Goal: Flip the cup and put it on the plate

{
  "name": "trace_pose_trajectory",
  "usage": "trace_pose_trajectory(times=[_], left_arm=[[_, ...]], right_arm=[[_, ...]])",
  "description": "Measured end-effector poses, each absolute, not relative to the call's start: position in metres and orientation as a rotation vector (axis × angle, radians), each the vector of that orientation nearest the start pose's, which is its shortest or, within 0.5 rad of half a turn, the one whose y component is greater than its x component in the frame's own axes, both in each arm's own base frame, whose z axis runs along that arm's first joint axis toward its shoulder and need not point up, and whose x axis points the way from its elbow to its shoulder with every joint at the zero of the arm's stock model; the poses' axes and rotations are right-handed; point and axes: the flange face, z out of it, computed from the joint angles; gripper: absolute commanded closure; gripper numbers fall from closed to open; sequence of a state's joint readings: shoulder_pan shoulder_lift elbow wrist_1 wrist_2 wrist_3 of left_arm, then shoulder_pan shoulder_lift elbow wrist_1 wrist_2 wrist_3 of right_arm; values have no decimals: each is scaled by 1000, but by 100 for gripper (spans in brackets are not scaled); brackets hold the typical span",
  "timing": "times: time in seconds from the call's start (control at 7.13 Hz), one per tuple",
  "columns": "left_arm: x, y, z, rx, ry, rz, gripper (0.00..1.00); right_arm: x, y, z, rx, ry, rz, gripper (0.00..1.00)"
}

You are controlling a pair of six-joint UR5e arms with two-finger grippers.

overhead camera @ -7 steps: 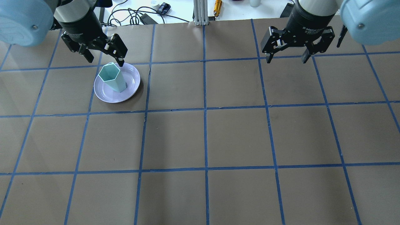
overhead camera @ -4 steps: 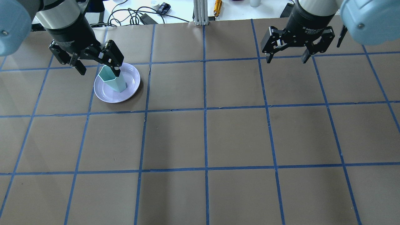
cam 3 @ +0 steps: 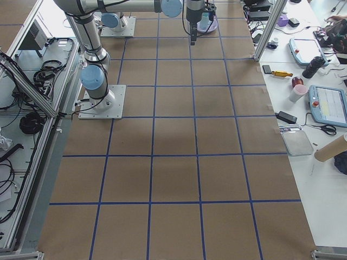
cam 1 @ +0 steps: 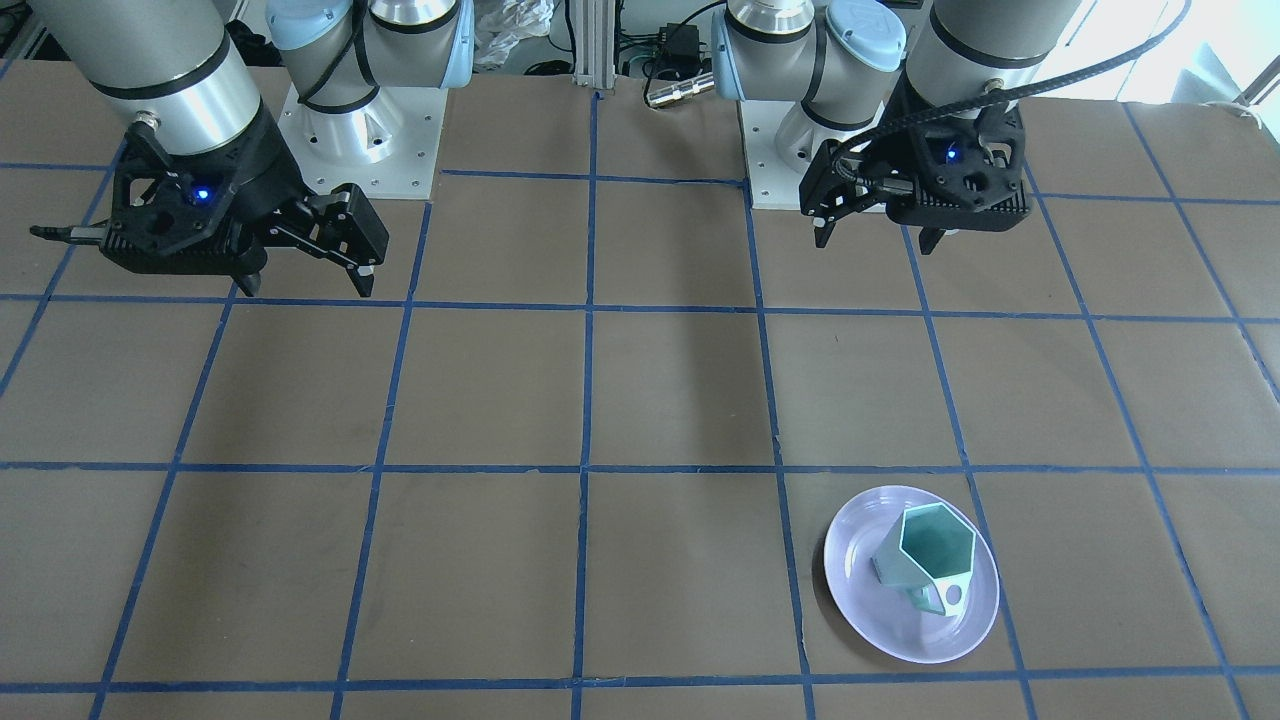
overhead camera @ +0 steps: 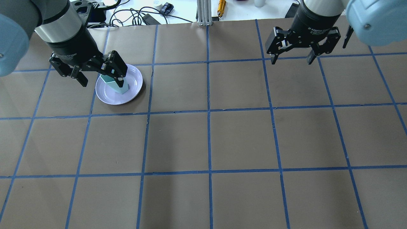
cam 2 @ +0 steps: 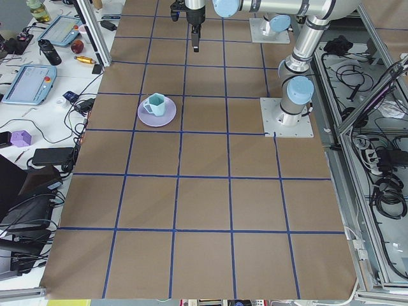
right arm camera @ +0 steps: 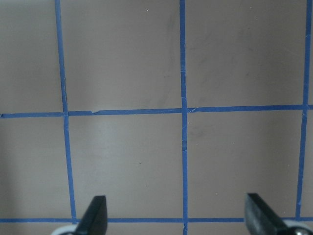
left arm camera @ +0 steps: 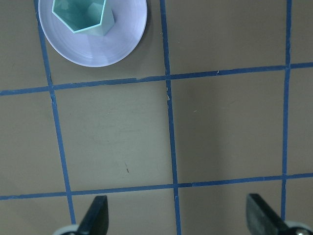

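The pale mint-green cup [cam 1: 935,555] stands upright on the lavender plate [cam 1: 880,610], mouth up, its handle toward the operators' side. In the overhead view the plate [overhead camera: 135,81] lies at the far left, and the cup [overhead camera: 123,89] is partly hidden behind my left gripper [overhead camera: 102,83]. That gripper is open, empty and raised above the table [cam 1: 875,242]. In the left wrist view the cup [left arm camera: 83,14] and plate [left arm camera: 98,49] sit at the top left, far from the open fingertips [left arm camera: 95,215]. My right gripper [overhead camera: 291,61] is open and empty at the far right.
Brown table with a blue tape grid. Cables, an orange tool [overhead camera: 221,6] and an aluminium post [overhead camera: 203,12] lie past the far edge. The arm bases [cam 1: 365,120] stand at the robot's side. Tablets and tools lie on the side bench [cam 2: 32,83].
My left gripper, open, has drawn back from the cup toward the robot and now overlaps it in the overhead view. The cup stays upright on the plate. The right arm has not moved.
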State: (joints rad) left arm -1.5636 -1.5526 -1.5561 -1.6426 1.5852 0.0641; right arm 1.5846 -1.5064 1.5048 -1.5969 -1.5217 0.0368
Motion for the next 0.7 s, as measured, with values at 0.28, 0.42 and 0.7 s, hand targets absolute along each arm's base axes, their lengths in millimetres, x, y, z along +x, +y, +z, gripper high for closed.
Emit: trace_pose_trajectory(times=[0.28,0.42,0.7], left_arm=[[-128,-480,499,88,3127,55,0],[-128,-479,500,90,3127,52,0],[-128,-479,501,96,3128,50,0]], right_arm=[[145,-520,491,35,3091,-41,0],[145,-520,491,35,3091,-41,0],[145,-520,491,35,3091,-41,0]])
